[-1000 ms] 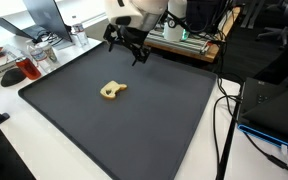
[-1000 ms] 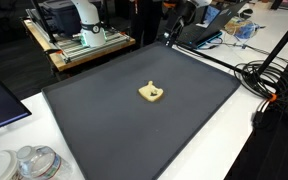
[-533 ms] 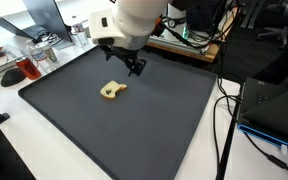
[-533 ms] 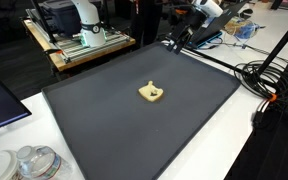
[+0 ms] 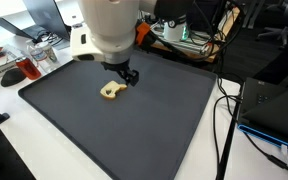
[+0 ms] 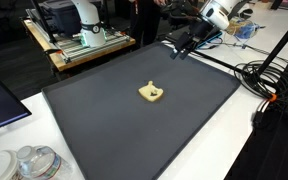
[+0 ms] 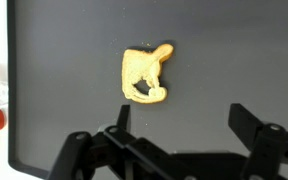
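Black two-finger gripper (image 7: 181, 125): released, empty. Pale yellow notched flat piece (image 7: 144, 77) is sited at 11 o'clock; centring above it is advised.

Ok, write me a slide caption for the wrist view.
Open hand above a dark grey mat, with a small tan piece lying ahead of it.

arm (image 5: 109, 30): showing smooth white rounded casing | hand (image 7: 182, 128): showing matte black linkage, two angular fingers (image 7: 246, 122)
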Controlling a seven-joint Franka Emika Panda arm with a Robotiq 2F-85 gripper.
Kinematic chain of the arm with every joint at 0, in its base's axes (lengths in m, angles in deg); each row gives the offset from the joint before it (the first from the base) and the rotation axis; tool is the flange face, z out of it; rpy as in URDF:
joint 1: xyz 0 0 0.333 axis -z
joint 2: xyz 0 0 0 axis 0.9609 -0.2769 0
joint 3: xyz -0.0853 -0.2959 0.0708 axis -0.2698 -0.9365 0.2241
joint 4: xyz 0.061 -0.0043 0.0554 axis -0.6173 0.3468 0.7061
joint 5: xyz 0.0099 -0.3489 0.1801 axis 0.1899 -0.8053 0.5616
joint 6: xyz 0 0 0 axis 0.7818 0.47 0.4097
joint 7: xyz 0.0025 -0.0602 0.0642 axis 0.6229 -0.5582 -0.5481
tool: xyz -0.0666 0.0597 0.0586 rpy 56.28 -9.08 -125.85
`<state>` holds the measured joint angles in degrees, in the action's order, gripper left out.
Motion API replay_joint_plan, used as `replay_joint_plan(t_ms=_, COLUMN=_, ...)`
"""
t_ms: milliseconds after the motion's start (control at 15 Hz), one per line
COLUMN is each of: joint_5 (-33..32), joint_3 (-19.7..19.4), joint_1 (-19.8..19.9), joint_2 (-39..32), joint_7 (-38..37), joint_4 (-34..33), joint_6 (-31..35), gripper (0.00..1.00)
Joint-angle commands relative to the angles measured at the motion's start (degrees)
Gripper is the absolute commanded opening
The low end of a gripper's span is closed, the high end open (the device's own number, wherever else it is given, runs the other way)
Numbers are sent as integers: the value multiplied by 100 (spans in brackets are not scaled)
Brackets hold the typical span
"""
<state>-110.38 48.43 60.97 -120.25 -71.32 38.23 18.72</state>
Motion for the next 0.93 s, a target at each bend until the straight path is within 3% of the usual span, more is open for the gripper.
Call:
replay_joint_plan(t_ms=0, joint_5=612, joint_3=-71, joint_1=199, joint_2=-375, joint_7=419, joint_4=-610, joint_6=-175, gripper=100)
replay_joint_plan(t_ms=333, joint_5=1254, joint_3=-71, joint_1=682, joint_2=-384, joint_7=930, joint_4=-558, joint_6=64, gripper=100)
replay_joint_plan(t_ms=867, joint_5=1771, joint_3=-104, joint_1=1402, joint_2=-350, joint_7=1794, joint_4=-408, joint_6=649, gripper=100)
